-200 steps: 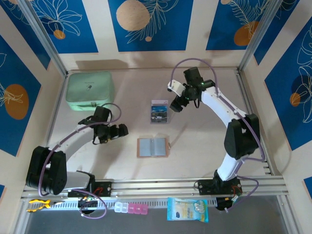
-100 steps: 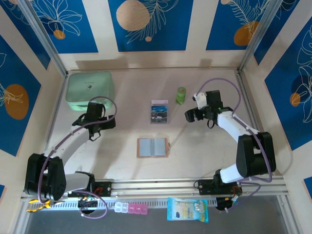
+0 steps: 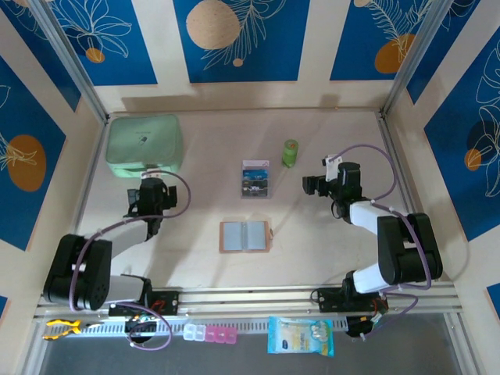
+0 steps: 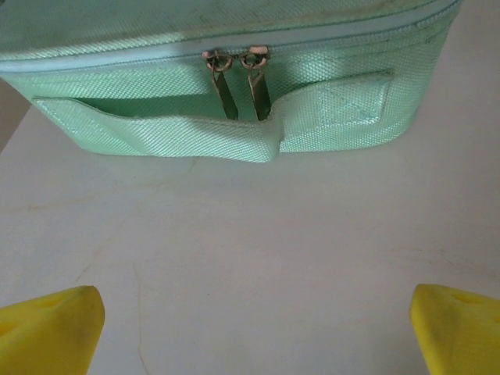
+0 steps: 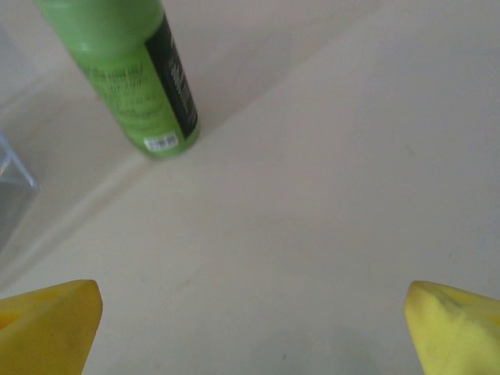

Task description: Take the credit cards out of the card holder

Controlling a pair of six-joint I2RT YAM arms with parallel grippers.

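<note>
The card holder (image 3: 245, 236) lies open and flat in the middle of the table, tan-pink with grey-blue panels facing up. A small stack of credit cards (image 3: 255, 179), lavender, blue and dark, lies farther back, apart from the holder. My left gripper (image 3: 146, 191) is open and well left of the holder, facing the mint pouch; its yellow fingertips (image 4: 47, 328) stand wide over bare table. My right gripper (image 3: 315, 185) is open to the right of the cards, its fingertips (image 5: 453, 328) wide apart with nothing between them.
A mint-green zip pouch (image 3: 145, 145) (image 4: 234, 86) sits at the back left. A green bottle (image 3: 290, 152) (image 5: 133, 74) stands right of the cards. A clear box corner (image 5: 9, 176) shows beside it. Pill case (image 3: 209, 334), blue packet (image 3: 301, 336) and pliers (image 3: 61, 328) lie past the front rail.
The right arm has drawn back from beside the cards to the right and lowered, uncovering the green bottle. The left arm has folded back and swung left toward the pouch.
</note>
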